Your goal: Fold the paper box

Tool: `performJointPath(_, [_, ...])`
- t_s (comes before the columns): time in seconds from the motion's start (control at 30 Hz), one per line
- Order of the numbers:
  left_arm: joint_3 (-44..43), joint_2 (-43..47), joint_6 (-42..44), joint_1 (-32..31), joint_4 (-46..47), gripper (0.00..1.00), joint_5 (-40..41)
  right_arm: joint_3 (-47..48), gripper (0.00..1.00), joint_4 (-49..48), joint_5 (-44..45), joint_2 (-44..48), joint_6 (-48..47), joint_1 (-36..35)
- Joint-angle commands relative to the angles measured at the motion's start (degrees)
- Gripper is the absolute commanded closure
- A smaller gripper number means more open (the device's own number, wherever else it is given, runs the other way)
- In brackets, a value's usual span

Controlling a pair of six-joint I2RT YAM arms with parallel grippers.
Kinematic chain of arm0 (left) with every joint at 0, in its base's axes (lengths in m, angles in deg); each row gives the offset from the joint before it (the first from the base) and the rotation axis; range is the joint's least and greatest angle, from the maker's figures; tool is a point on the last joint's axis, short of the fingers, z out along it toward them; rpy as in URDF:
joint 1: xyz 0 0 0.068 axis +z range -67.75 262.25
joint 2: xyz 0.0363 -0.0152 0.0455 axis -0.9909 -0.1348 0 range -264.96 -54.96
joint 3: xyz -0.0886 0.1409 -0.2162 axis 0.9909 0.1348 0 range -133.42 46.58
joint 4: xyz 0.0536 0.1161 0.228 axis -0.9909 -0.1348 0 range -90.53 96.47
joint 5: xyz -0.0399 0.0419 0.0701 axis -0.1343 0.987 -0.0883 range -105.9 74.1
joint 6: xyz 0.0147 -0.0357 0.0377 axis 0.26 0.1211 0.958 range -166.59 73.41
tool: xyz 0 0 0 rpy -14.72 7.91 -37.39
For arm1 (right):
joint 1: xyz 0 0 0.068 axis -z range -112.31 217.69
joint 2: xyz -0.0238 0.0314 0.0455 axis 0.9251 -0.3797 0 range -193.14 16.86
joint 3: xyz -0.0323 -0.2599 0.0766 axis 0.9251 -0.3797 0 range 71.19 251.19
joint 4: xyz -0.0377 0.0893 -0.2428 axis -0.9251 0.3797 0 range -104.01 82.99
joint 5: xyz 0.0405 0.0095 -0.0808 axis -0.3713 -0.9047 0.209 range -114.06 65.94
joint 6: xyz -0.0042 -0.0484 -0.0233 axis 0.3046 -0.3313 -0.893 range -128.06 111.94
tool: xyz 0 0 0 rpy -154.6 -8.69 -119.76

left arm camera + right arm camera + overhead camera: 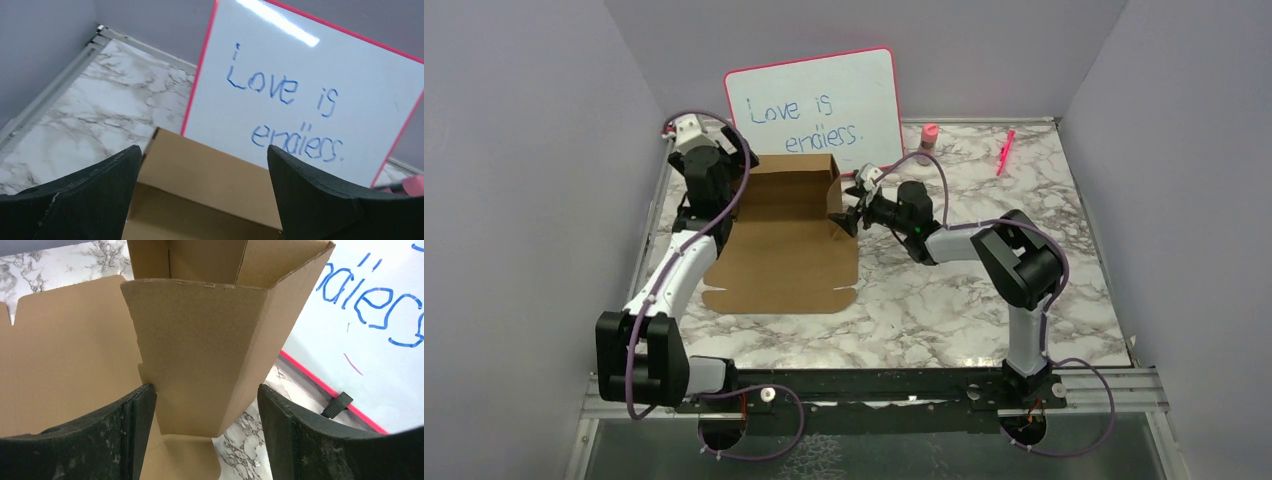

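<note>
Marble table [944, 290]: paper box [784, 250] partly raised; left pincer [202, 150] released over it, right pincer [205, 390] released astride upright flap [200, 355]

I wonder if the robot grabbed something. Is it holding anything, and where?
Nothing is gripped. The right gripper is open around a raised flap of the box; the left gripper is open too.

We find the top view softly and evenly lit from above; the counter [964, 300] carries only faint, diffuse shadows beneath the arms. In the left wrist view a white streak of glare crosses the top of the whiteboard [300, 100]. Close to both wrist lenses the black jaws look dark, with little detail. In the right wrist view the paper box [200, 350] is sharp, and its grain shows.
</note>
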Motion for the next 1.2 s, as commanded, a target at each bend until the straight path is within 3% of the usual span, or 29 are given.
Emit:
performJointPath(0.0, [-6.7,-6.8,2.9,7.2,-6.9,0.03,-6.1,2.3,0.21,1.2,-2.2,-2.2,-1.0,0.1])
performJointPath(0.2, [-11.9,-15.1,4.8,13.3,-9.2,0.03,-15.0,3.9,0.21,2.1,-3.1,-3.5,-1.3,0.1])
performJointPath(0.53, [-18.8,-23.3,8.3,15.8,-13.0,0.04,-29.9,7.9,0.21,4.6,-4.6,-5.8,-2.4,0.1])
performJointPath(1.17, [-17.8,-20.9,5.7,15.4,-19.0,0.1,-47.6,0.8,0.21,3.5,-5.8,3.5,-1.2,0.1])
